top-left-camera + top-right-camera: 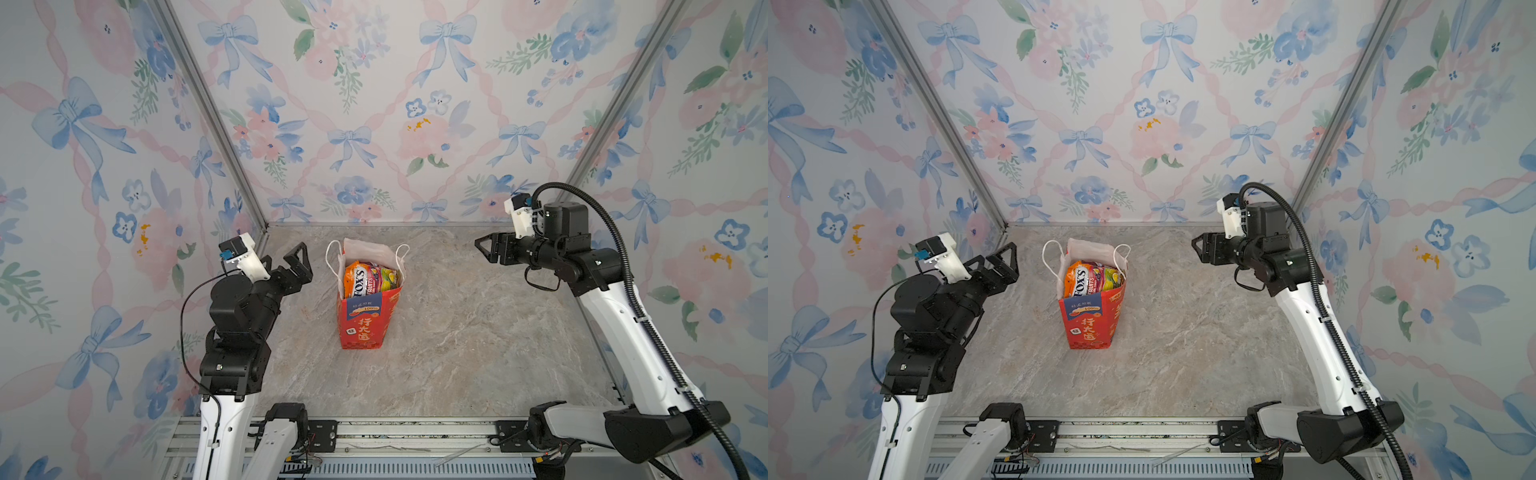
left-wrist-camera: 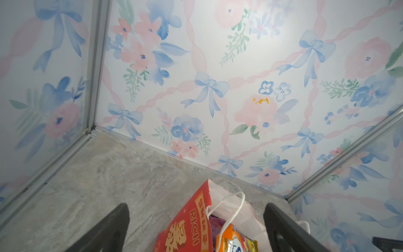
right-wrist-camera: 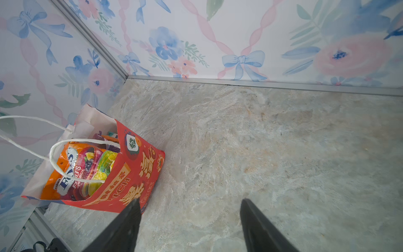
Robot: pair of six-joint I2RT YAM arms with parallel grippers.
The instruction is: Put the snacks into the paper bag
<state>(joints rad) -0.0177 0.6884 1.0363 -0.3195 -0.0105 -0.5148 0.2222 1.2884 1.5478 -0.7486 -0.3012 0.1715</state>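
Paper bag (image 1: pixel 365 320) upright on tabletop (image 1: pixel 478 332) with snacks (image 1: pixel 368 279) inside, left gripper (image 1: pixel 291 259) and right gripper (image 1: pixel 484 246) spread apart, empty.

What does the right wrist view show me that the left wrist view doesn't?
Only the right wrist view: the whole side of the red paper bag down to its base, the full face of the orange FOX'S packet on top, and a wide bare stretch of marble tabletop.

Only the left wrist view: the bag's rim from the opposite side and the far left corner post.

Both: open fingers holding nothing, the white string handles, packets inside the bag.
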